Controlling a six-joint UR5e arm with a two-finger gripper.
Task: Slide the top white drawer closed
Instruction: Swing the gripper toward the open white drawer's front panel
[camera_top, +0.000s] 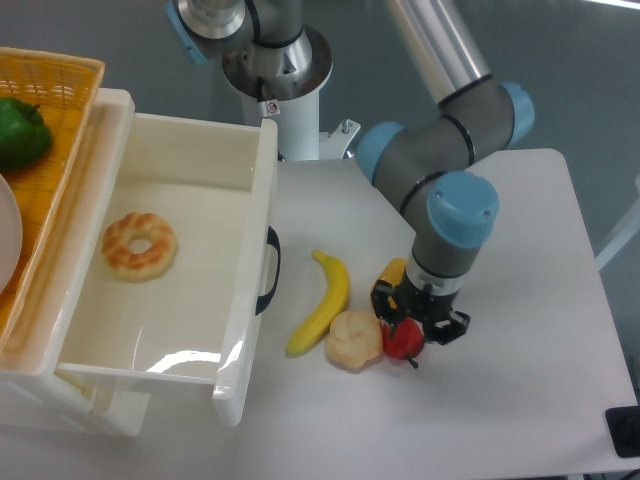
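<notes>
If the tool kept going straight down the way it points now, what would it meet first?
Most likely the red pepper: the tool points down and sits right over it, beside the yellow pepper. Its height above them is unclear from this single view. The top white drawer lies well off that line.

high fixed camera, looking steeply down

top white drawer (170, 262) — glossy white, deep | pulled fully open, left half of frame | black curved handle on its front, facing right | ring-shaped pastry lying inside — upper left of its floor
</notes>
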